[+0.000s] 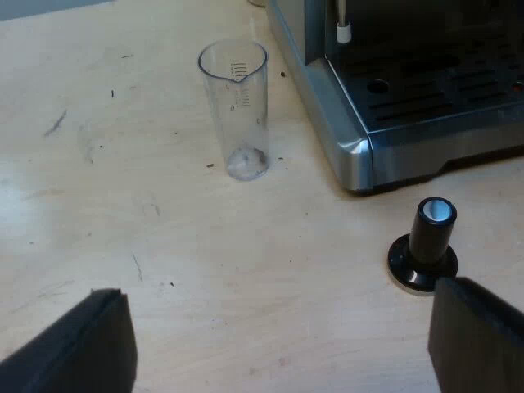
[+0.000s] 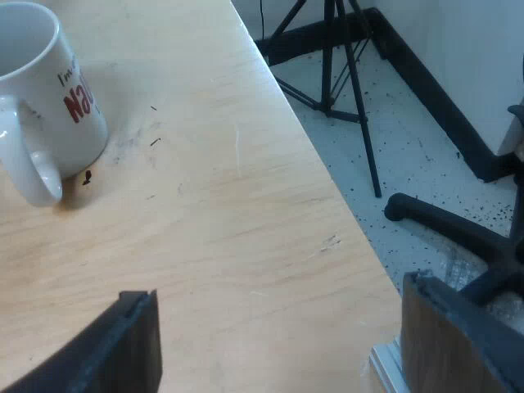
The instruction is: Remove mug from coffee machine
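Near the right claw [image 2: 277, 296], mug [image 2: 42, 90] (upright)

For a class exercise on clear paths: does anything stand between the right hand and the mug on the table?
Nothing visible does. The mug stands upright on the wooden table, apart from the open right hand. Only tabletop lies between them.
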{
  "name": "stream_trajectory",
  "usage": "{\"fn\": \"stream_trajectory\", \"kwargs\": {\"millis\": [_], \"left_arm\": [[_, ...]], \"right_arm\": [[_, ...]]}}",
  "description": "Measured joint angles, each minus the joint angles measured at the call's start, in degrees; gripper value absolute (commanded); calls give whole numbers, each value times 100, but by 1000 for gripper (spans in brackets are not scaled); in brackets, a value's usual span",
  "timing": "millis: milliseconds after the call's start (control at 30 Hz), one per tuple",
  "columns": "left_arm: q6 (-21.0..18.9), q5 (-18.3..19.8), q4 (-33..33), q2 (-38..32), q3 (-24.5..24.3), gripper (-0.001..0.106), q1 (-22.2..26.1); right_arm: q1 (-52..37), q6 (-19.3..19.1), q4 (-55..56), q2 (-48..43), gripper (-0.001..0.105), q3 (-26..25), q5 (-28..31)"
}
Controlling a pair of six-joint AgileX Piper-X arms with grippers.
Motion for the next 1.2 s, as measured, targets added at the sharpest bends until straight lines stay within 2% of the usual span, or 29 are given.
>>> {"fn": "stream_trajectory", "kwargs": {"millis": [333,733,1200], "left_arm": [[0,0,0,0,0,79,55],[0,0,0,0,0,79,588],[0,0,0,0,0,79,591]], "right_arm": [[18,0,0,0,63,0,0],[-240,0,0,0,63,0,0],[-240,0,0,0,63,0,0]]}}
